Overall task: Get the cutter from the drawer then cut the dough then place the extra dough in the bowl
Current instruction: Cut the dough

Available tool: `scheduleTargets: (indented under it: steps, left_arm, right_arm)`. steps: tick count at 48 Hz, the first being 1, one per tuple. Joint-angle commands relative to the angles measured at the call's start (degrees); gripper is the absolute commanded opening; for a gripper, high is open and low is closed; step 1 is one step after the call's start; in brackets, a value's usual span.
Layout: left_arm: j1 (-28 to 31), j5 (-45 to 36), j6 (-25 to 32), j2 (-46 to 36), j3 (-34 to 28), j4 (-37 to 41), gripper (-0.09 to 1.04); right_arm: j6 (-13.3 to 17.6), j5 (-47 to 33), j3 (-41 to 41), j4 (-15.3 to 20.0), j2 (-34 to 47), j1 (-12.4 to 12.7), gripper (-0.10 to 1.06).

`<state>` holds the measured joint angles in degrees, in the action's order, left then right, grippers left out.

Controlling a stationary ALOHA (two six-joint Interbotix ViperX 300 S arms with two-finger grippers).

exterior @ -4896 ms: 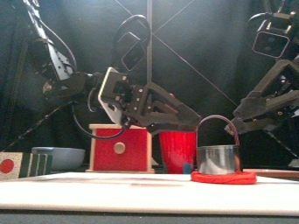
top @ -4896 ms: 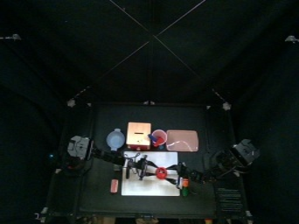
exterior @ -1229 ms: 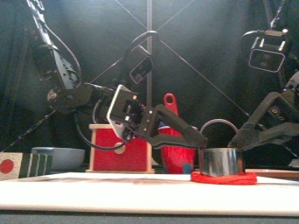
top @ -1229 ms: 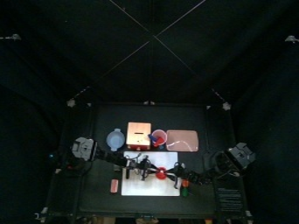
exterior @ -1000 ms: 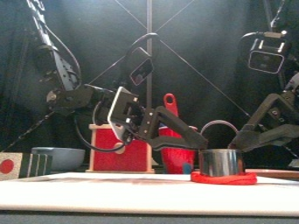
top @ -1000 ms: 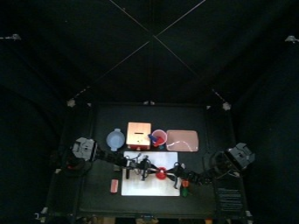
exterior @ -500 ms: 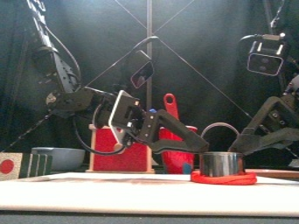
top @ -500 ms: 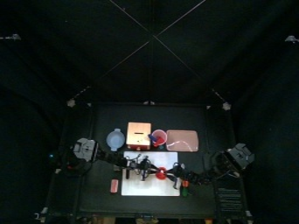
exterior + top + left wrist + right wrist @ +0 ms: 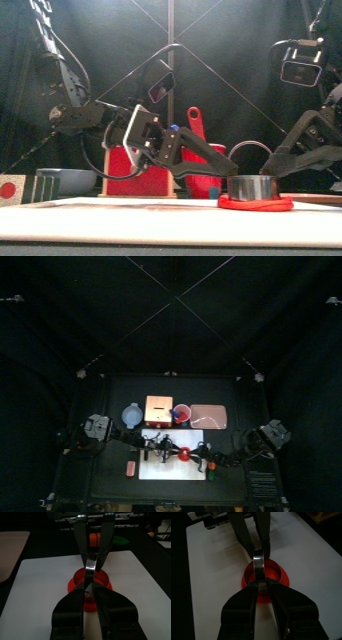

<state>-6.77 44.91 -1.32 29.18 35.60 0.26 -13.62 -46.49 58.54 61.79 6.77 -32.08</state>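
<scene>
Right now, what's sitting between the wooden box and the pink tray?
The red cup stands between the wooden box and the pink tray. The top view shows this most clearly.

Left claw [image 9: 90,586] closed, right claw [image 9: 261,581] closed, facing

cutter [image 9: 250,186] on dough [image 9: 257,204], dough on board [image 9: 160,469], box [image 9: 159,407] behind
</scene>
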Motion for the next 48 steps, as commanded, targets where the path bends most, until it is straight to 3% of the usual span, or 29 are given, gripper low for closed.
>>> scheduleTargets:
  steps: [1, 29, 48]
  left_arm:
    - [0.26, -2.81, 0.00, 0.26, 0.88, -0.18, 0.51]
    - [0.44, -3.78, 0.00, -0.18, 0.53, -0.18, 0.51]
    - [0.44, -3.96, 0.26, -2.29, 0.44, -0.09, 0.69]
  right_arm:
    - [0.44, 1.85, 0.00, 0.18, 0.44, 1.05, 0.62]
    - [0.09, 3.78, -0.18, 0.18, 0.62, 1.67, 0.62]
    - [0.00, 3.60, -0.44, -4.48, -1.49, 2.72, 0.69]
